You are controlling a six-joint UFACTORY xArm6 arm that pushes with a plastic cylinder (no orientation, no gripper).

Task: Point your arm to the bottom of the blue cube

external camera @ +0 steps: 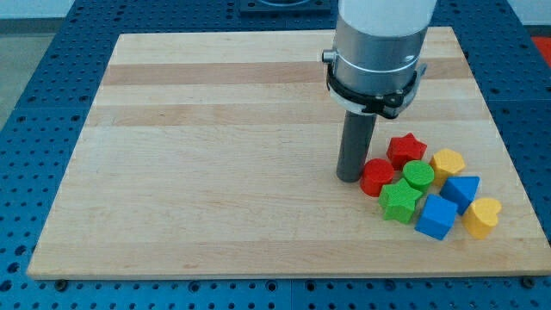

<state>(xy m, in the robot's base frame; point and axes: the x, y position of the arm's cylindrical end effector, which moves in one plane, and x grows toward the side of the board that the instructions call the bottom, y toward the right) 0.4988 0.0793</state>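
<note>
The blue cube (436, 215) sits low in a cluster of blocks at the view's right, between a green star (400, 201) and a yellow heart (482, 216). My tip (349, 177) rests on the wooden board (215, 155), just left of a red cylinder (376, 176), close to or touching it. The tip is up and to the left of the blue cube, about a hundred pixels away. A blue triangular block (462, 190) lies just above the cube's right side.
The cluster also holds a red star (406, 150), a green cylinder (419, 176) and a yellow hexagon-like block (448, 163). The board's bottom edge runs a short way below the blue cube. A blue perforated table surrounds the board.
</note>
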